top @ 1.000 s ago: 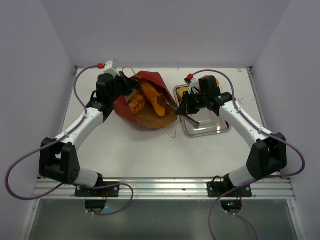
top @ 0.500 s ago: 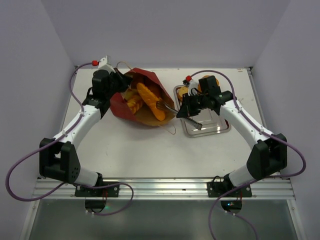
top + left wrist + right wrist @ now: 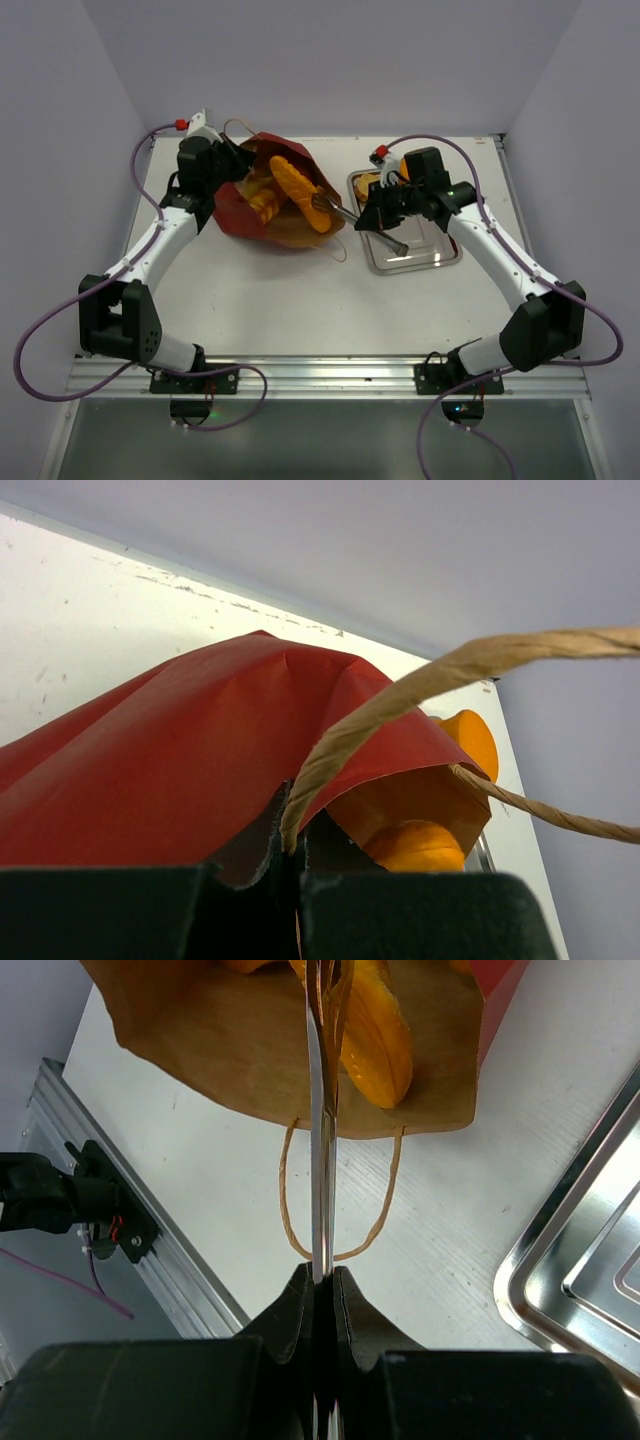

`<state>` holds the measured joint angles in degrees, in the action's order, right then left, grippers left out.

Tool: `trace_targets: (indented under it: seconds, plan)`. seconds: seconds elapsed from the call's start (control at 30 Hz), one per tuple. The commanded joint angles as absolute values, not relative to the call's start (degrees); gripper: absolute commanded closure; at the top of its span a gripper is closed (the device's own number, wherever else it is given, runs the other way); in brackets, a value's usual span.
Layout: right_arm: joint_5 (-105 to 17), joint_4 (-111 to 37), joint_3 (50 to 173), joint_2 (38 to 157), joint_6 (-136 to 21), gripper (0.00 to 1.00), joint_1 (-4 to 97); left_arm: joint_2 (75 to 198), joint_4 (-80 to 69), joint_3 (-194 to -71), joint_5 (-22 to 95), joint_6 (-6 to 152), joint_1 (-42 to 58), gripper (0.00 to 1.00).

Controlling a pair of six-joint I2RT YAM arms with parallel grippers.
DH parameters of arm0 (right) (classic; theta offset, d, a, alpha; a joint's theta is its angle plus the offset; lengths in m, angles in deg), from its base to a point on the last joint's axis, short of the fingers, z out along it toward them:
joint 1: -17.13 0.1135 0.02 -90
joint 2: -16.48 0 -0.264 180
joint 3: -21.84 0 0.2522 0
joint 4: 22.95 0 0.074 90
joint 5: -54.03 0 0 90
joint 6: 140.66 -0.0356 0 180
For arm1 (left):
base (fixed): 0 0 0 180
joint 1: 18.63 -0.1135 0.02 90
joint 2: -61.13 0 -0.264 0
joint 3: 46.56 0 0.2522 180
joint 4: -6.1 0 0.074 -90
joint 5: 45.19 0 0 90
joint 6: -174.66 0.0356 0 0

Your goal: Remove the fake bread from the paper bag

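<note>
The red paper bag [image 3: 250,208] lies on its side at the back left, brown mouth toward the tray. My left gripper [image 3: 230,160] is shut on its upper rim at the root of a loop handle [image 3: 400,695], holding that side up. Fake bread shows inside: a long golden loaf [image 3: 296,188] and a smaller orange piece [image 3: 262,203]. My right gripper [image 3: 376,218] is shut on metal tongs [image 3: 338,211], whose tips sit at the long loaf [image 3: 378,1040] in the bag's mouth. In the left wrist view, orange bread [image 3: 415,845] peeks from under the red paper [image 3: 180,770].
A shiny steel tray [image 3: 440,258] stands right of the bag, with orange bread pieces [image 3: 367,183] at its back end. The bag's lower handle loop [image 3: 340,1222] sticks out above the white table. The tray's corner [image 3: 570,1280] is close to my right gripper [image 3: 322,1280].
My left gripper has moved back and to the left, lifting the bag's rim; the bag has shifted left and its mouth stands higher. The right arm has shifted a little, tongs still at the loaf.
</note>
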<state>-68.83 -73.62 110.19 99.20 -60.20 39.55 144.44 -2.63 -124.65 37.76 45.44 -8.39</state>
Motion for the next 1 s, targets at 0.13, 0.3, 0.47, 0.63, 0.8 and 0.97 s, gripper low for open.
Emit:
trace_targets:
  seconds: [0.13,0.3,0.47,0.63,0.8,0.97]
  plan:
    - [-71.7,-71.6,114.5,95.8,-59.4,1.00,39.4,145.3,-2.4,-127.8,37.9,46.7,-9.1,1.00]
    - [-72.0,-71.5,114.9,95.1,-59.4,1.00,39.4,145.7,-3.0,-128.3,37.9,46.9,-9.3,1.00]
    - [-72.1,-71.6,114.8,93.5,-59.4,1.00,39.3,146.2,-3.7,-129.1,37.9,47.0,-9.7,1.00]
    - [-71.4,-71.7,114.5,91.0,-58.9,1.00,39.0,146.6,-4.2,-129.8,38.0,47.2,-10.0,1.00]
    - [-71.6,-71.7,115.0,89.2,-59.4,1.00,37.6,146.6,-4.7,-129.9,38.0,47.6,-10.3,1.00]
    - [-73.2,-71.7,115.8,87.5,-60.2,1.00,33.9,146.2,-5.5,-129.8,38.0,48.3,-10.8,1.00]
